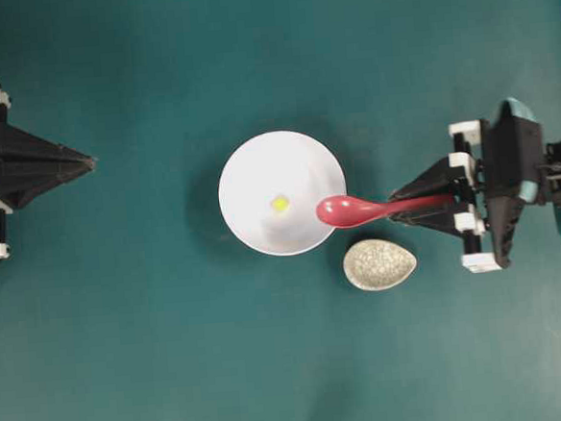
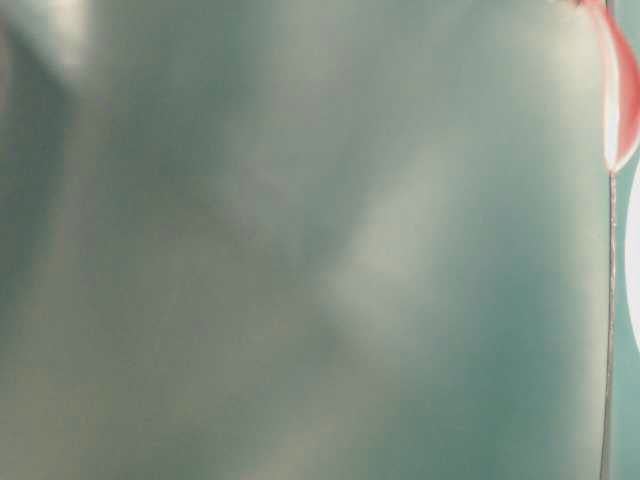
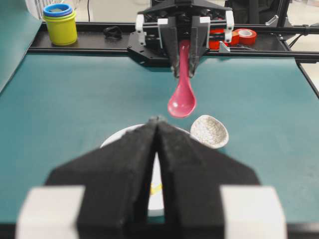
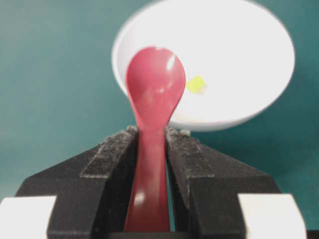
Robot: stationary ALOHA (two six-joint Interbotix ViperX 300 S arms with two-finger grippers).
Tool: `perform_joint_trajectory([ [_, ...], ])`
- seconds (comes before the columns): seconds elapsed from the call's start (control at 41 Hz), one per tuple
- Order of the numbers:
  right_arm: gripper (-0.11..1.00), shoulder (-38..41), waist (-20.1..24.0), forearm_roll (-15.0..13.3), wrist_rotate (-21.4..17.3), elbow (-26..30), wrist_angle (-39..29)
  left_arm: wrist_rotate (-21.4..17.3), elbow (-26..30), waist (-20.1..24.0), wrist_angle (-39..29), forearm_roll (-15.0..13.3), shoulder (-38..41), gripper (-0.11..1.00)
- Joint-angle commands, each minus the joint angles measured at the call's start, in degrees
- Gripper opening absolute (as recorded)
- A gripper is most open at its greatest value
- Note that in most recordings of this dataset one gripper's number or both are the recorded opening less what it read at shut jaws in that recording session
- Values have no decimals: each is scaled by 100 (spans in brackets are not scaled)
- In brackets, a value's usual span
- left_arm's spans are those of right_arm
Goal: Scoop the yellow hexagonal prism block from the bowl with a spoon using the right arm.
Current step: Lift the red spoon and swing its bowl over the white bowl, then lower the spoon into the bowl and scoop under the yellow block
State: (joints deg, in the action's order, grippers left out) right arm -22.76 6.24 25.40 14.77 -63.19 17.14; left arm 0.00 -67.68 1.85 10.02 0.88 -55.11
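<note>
Overhead view: I read the table left to right.
Left gripper (image 1: 89, 164): parked well away from the dishes, fingers pressed together, holding nothing.
Bowl (image 1: 249, 169): white, mid-table, with the yellow block (image 1: 279, 203) lying loose near its middle.
Spoon (image 1: 350, 209): red, scoop hanging over the bowl's right rim, handle running straight right.
Spoon rest (image 1: 379, 264): speckled, just below the spoon and apart from it.
Right gripper (image 1: 403, 209): clamped on the spoon's handle.
Key relation: the block lies left of the scoop and a little up, nearly along the spoon's long axis; my right arm is clearly the nearer, so I judge a forward, dipping reach comes next.
</note>
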Motion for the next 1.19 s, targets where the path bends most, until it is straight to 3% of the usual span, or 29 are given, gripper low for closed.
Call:
perform_joint_trajectory([
  [0.0,25,-70,-246,-53,88,387,-668,-9,105,9,18,18,53,2],
  [0.512,26,123,-1283,-422,211,1644,-3190,-18,105,9,9,18,53,2],
  [0.706,25,483,-1380,-527,193,2294,-4140,-18,105,9,9,18,62,2],
  [0.926,26,1116,-1415,-896,141,2997,-5080,-18,105,9,9,18,53,2],
  [1.169,25,1591,-1415,-1063,141,3498,-5423,-18,97,9,9,18,53,2],
])
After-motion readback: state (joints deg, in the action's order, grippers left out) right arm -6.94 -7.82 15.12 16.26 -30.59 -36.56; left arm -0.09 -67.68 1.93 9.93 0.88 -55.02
